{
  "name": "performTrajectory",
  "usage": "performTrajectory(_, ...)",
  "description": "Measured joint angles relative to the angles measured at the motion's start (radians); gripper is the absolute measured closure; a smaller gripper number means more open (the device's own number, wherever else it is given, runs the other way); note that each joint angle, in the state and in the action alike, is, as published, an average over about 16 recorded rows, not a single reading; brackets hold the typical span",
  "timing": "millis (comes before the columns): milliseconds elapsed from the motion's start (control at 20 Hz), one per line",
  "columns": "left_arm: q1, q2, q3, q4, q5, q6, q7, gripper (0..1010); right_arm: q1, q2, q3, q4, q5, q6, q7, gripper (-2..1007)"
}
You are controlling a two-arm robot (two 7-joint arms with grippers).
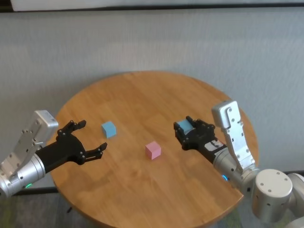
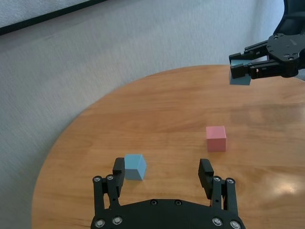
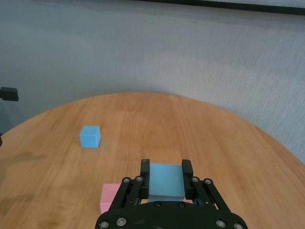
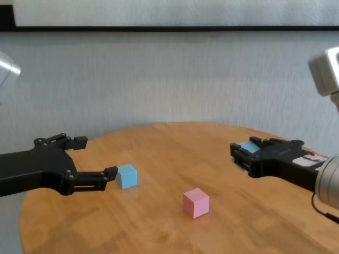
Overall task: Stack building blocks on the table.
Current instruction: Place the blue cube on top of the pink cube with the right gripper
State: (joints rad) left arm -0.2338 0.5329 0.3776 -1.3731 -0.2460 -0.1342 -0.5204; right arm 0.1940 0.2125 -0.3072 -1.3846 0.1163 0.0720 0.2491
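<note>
A pink block (image 1: pixel 153 150) (image 2: pixel 216 138) (image 4: pixel 196 202) (image 3: pixel 109 198) rests near the middle of the round wooden table (image 1: pixel 142 95). To its left lies a light blue block (image 1: pixel 109 128) (image 2: pixel 135 167) (image 4: pixel 126 176) (image 3: pixel 90 137). My right gripper (image 1: pixel 183 131) (image 3: pixel 166 168) (image 4: pixel 237 153) is shut on a second light blue block (image 1: pixel 185 126) (image 3: pixel 166 181) (image 2: pixel 239 77) (image 4: pixel 247 147), held above the table to the right of the pink one. My left gripper (image 1: pixel 91 137) (image 2: pixel 163 169) (image 4: pixel 94 156) hangs open over the table's left side, just left of the lying blue block, with nothing in it.
Behind the table stands a pale grey wall (image 1: pixel 152 42). The table's rim (image 1: pixel 61 190) curves close under my left forearm.
</note>
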Motion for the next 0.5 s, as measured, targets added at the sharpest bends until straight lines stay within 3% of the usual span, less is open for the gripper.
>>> performTrajectory(200,0.0,0.0,0.0,0.0,0.0,0.0,0.0,9,-0.013,-0.013,-0.014,-0.009,-0.007,0.005,0.003,639)
performTrajectory(500,0.0,0.0,0.0,0.0,0.0,0.0,0.0,9,-0.006,-0.04,-0.038,0.019,-0.022,0.005,0.009,639)
